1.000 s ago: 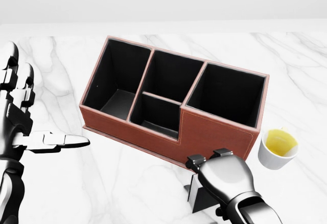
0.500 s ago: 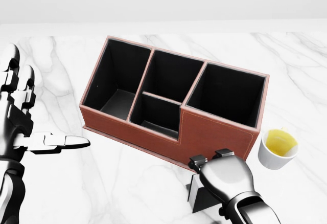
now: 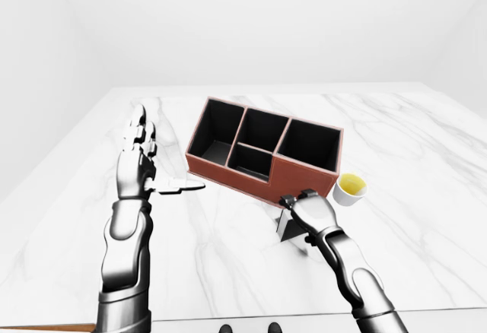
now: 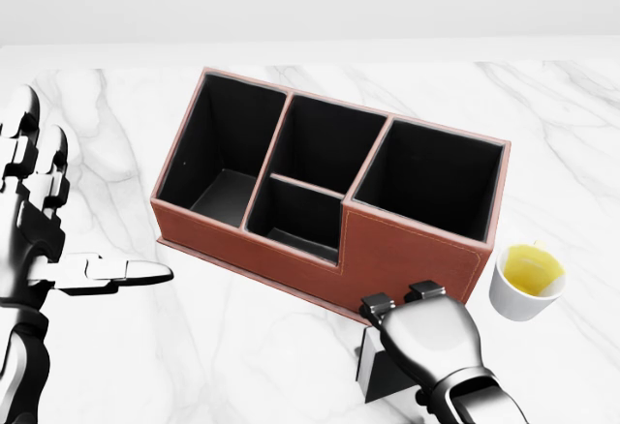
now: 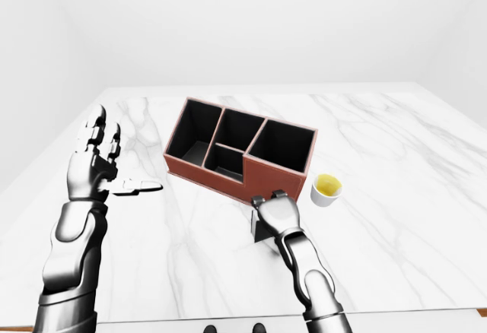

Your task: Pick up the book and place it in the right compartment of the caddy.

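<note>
The brown caddy [image 4: 407, 250] stands slanted on the marble table, its black compartments empty; the right compartment [image 4: 431, 177] is the big one nearest the cup. Just below the caddy's near wall, in the head view, a dark book [image 4: 380, 374] stands on edge. My right hand [image 4: 399, 300] covers the book from above, its fingers curled over the top edge, so most of the cover is hidden. My left hand [image 4: 68, 230] hovers open at the left of the view, fingers up, thumb pointing toward the caddy, holding nothing.
A white cup [image 4: 528, 279] of yellow liquid sits on the table right of the caddy, close to its right corner. The table's near edge [image 3: 251, 319] runs along the bottom of the left-eye view.
My right hand has sunk very slightly in the head view, staying on the book. The left hand has drifted a touch downward. The caddy and cup have not moved.
</note>
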